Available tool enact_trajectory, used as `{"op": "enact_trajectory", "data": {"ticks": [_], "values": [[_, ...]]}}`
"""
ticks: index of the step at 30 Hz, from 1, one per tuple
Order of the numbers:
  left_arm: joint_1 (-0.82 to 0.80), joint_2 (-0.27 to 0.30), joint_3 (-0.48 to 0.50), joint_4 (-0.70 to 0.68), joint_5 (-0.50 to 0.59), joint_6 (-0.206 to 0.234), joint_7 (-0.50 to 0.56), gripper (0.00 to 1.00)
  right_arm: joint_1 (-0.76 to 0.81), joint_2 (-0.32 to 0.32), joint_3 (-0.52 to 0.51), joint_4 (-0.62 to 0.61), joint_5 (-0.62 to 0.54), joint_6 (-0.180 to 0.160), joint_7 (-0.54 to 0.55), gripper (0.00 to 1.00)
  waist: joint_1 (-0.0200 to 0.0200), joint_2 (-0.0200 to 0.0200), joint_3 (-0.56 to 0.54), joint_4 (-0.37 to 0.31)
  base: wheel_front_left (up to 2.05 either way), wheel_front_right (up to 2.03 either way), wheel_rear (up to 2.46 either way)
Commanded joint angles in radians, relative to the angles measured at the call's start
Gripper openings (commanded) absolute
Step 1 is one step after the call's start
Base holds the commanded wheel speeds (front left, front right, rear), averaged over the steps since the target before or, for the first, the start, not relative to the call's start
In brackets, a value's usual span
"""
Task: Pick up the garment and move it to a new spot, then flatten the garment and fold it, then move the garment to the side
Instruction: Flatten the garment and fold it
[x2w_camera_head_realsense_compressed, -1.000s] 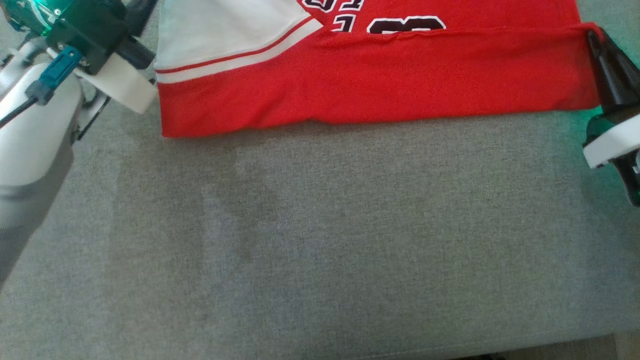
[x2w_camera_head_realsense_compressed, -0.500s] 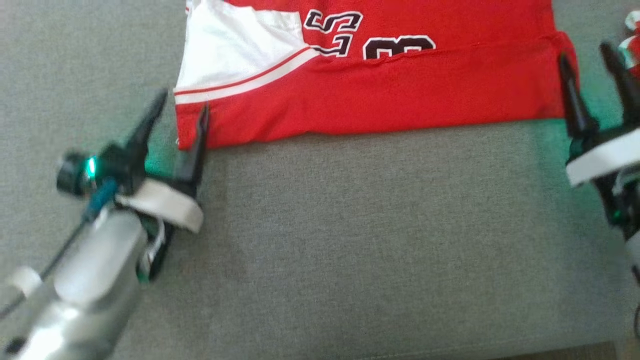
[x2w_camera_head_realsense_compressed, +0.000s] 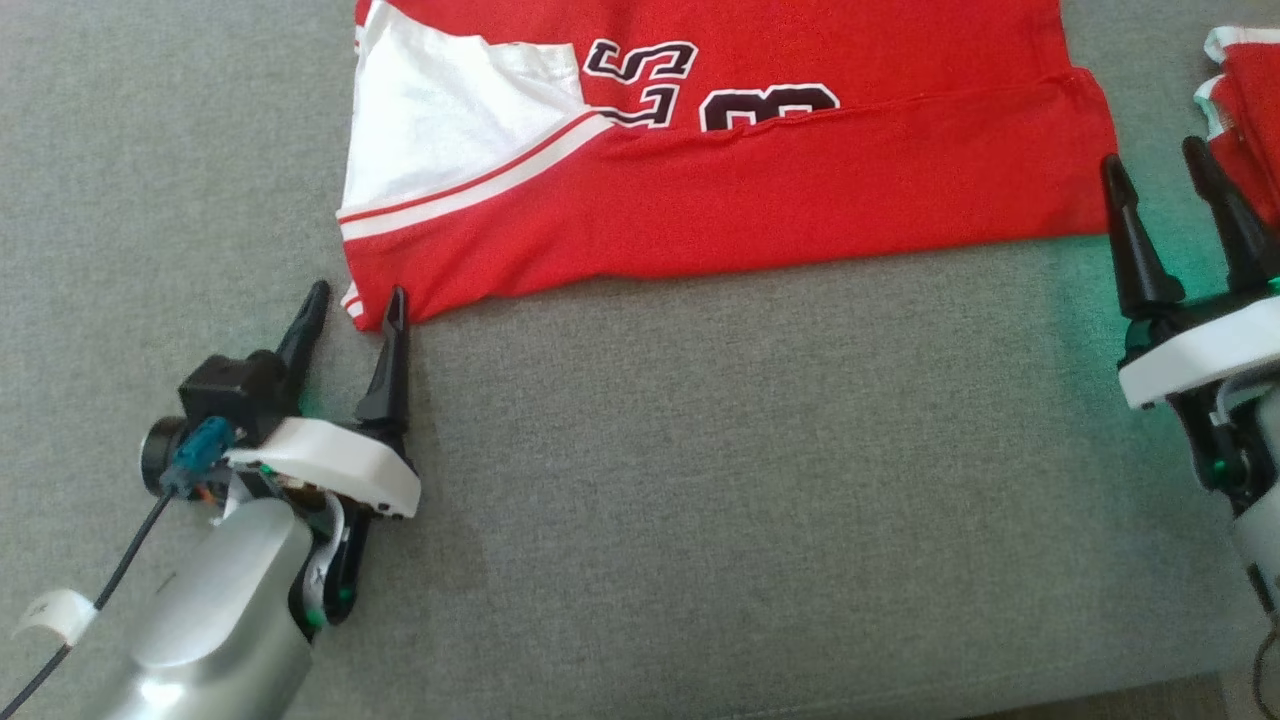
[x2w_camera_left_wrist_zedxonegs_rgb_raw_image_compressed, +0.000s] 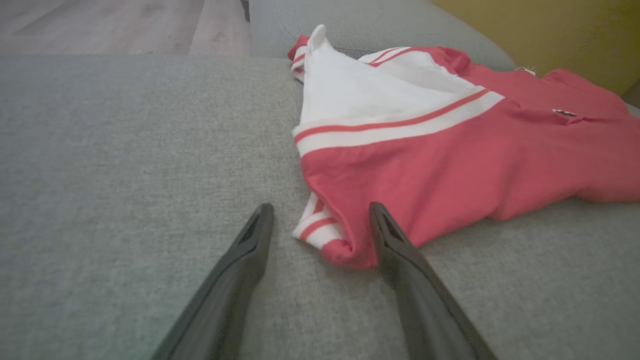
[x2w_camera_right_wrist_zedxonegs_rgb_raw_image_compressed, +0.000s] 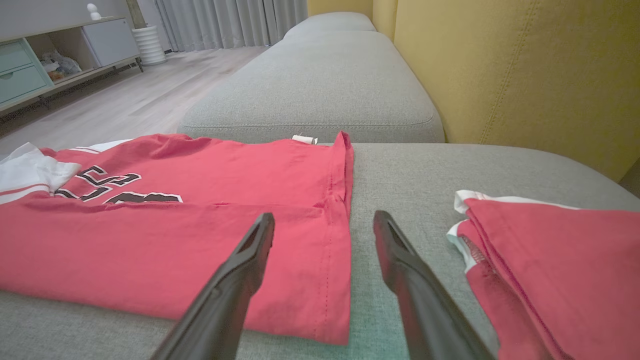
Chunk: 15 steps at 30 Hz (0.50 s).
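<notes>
The jersey (x2w_camera_head_realsense_compressed: 750, 190) lay by the cushion's (x2w_camera_head_realsense_compressed: 700, 500) far edge, long axis left to right, its near-left corner between the fingers of the wide-open left gripper (x2w_camera_head_realsense_compressed: 358, 290) and its near-right corner just beside the equally wide right gripper (x2w_camera_head_realsense_compressed: 1151, 152).

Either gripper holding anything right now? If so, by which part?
Nothing is held. The left gripper and right gripper both stand open at the near corners of the red garment, which lies on the grey sofa.

Red garment (x2w_camera_head_realsense_compressed: 760, 190) with white panel, red-and-white stripes, black white-edged lettering; grey cushion (x2w_camera_head_realsense_compressed: 700, 500).
</notes>
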Motion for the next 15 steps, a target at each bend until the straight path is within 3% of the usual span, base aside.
{"op": "enact_trajectory", "data": {"ticks": [1,2,3,4,5,15], "values": [[0.038,0.01,0.015,-0.006,-0.011,-0.003,0.019,1.0,0.036,-0.009,0.001,-0.021,-0.007,-0.001,-0.011,1.0,0.0001,-0.0001,-0.002,0.0,0.0,0.0,0.0],[0.046,0.007,0.009,-0.01,-0.018,-0.01,0.027,0.78,0.038,-0.007,0.001,-0.018,-0.008,-0.001,-0.011,1.0,0.0001,-0.0001,-0.004,0.001,0.0,0.0,0.0],[0.052,0.005,0.005,-0.015,-0.023,-0.014,0.034,0.45,0.04,-0.005,0.001,-0.016,-0.008,-0.001,-0.011,1.0,0.0001,-0.0001,-0.005,0.002,0.0,0.0,0.0],[0.055,0.004,0.003,-0.02,-0.024,-0.013,0.036,0.27,0.041,-0.004,0.0,-0.014,-0.008,-0.001,-0.011,1.0,0.0001,-0.0001,-0.006,0.004,0.0,0.0,0.0],[0.056,0.004,0.001,-0.025,-0.023,-0.012,0.034,0.0,0.041,-0.003,-0.001,-0.011,-0.008,-0.001,-0.011,1.0,0.0001,-0.0001,-0.007,0.007,0.0,0.0,0.0],[0.053,0.014,-0.003,-0.083,0.006,-0.002,-0.007,0.0,0.02,-0.002,0.005,0.122,0.054,-0.001,-0.011,1.0,0.0001,-0.0001,-0.015,0.059,0.0,0.0,0.0]]}}
